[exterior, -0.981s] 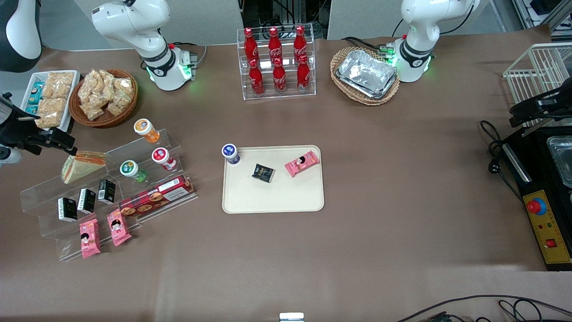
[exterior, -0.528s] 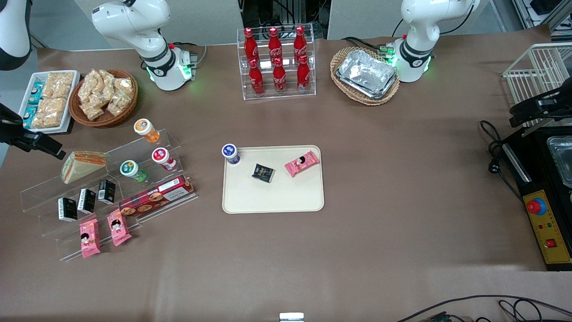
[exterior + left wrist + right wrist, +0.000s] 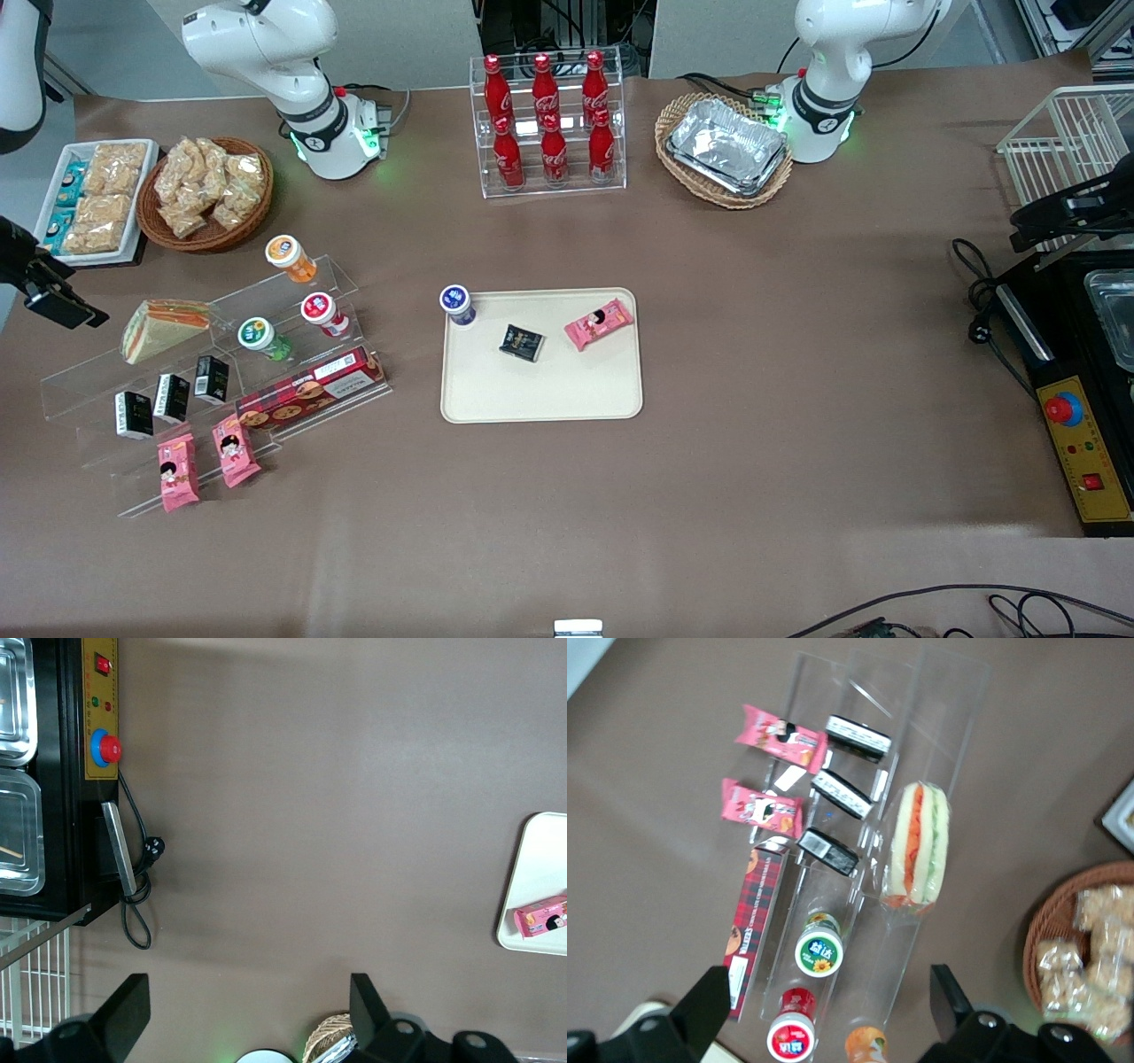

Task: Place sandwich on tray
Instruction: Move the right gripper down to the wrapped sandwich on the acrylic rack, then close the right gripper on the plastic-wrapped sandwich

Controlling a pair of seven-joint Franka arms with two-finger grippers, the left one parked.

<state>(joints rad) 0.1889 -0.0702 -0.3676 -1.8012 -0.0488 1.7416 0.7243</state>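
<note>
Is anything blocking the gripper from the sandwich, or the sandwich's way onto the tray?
Nothing visible does. The gripper, open, hangs beside the sandwich on the clear stepped rack. Toward the tray stand low cups; the tray holds a blue-lidded cup, black packet, pink packet, with bare space nearer the front camera.

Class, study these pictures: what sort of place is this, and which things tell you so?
Probably a lab mock-up of a snack shop: an acrylic stand displays the sandwich, cola bottles fill a rack, and the gripper, open, hangs beside the sandwich, far from the tray.

Cream-beige tray (image 3: 540, 390); pale sandwich (image 3: 164, 328) with orange-red and green filling
</note>
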